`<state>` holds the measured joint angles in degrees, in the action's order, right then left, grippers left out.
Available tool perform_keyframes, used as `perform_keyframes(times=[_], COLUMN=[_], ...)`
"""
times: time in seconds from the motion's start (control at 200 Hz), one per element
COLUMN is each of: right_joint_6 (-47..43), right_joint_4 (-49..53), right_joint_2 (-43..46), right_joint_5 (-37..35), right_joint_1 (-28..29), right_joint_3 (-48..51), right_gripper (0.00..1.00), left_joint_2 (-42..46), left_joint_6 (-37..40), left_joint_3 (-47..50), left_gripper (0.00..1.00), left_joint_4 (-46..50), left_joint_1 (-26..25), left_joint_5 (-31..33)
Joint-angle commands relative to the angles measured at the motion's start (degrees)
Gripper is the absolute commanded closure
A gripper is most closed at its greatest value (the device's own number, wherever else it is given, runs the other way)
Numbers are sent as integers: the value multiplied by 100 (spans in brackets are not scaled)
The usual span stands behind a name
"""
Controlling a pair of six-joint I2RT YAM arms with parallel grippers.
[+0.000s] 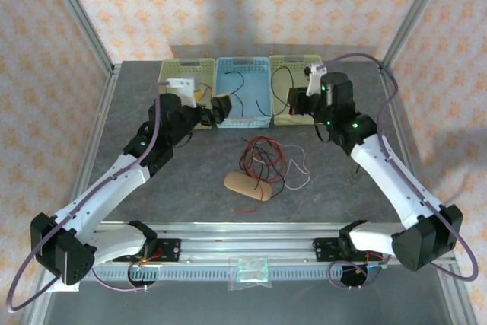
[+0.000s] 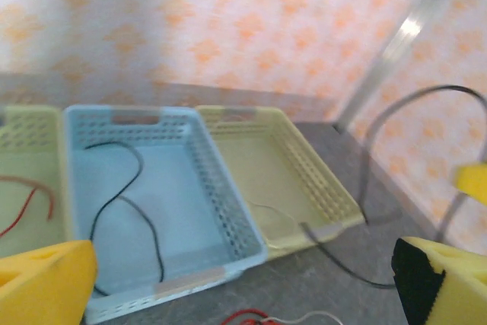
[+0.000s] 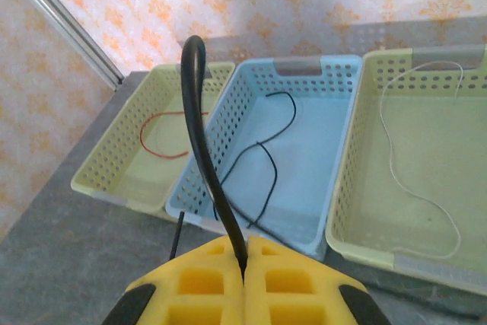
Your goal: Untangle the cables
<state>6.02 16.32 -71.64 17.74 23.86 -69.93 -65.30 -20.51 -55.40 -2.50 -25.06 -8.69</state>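
top external view: on the far side of the counter (image 1: 183, 188) three baskets stand in a row, each one touching the next. the left yellow basket (image 1: 186, 62) holds one red cable (image 3: 163, 138), which lies in an open loop on its floor. the left gripper (image 1: 219, 109) hangs near the front of this row, about where the left basket meets the blue one. in the left wrist view its jaws stand wide open, the two yellow pads (image 2: 46, 283) are far apart, and nothing is between them. the blue basket (image 1: 243, 61) in the middle holds one black cable (image 3: 268, 159), which curves along its floor. in front of the baskets, on the counter between the two arms, lies the tangle of cables (image 1: 262, 156), with red, black and white wires looping over each other. a tan oval pad (image 1: 247, 186) lies just beside the tangle, on its near side. the right yellow basket (image 1: 293, 59) holds one thin white cable (image 3: 411, 180). the right gripper (image 1: 298, 103) is over the near part of this basket. in the right wrist view its jaws are fully closed and they clamp a second black cable (image 3: 192, 104), which rises from them, bends over at the top and comes down on the left side.
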Motion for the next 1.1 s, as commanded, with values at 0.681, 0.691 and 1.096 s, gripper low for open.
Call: perform_keyframes(times=[0.681,0.691,1.096], right_joint_6=[858,875,968], right_joint_4=[118,146,908], right_joint_2=[-4750,-4804,-5717], right_joint_5=[33,12,-82], right_joint_1=[357,357,358], right_joint_3=[-3847,-3886,-4784], right_gripper=[100,100,72], left_joint_2=[-770,-749,-216], left_joint_6=[-1965,-1970,-1766], left_joint_3=[674,685,1401], left_gripper=[1,1,1], left_joint_4=[687,678,24], left_joint_1=[1056,1060,1056], left_joint_5=[48,53,-230])
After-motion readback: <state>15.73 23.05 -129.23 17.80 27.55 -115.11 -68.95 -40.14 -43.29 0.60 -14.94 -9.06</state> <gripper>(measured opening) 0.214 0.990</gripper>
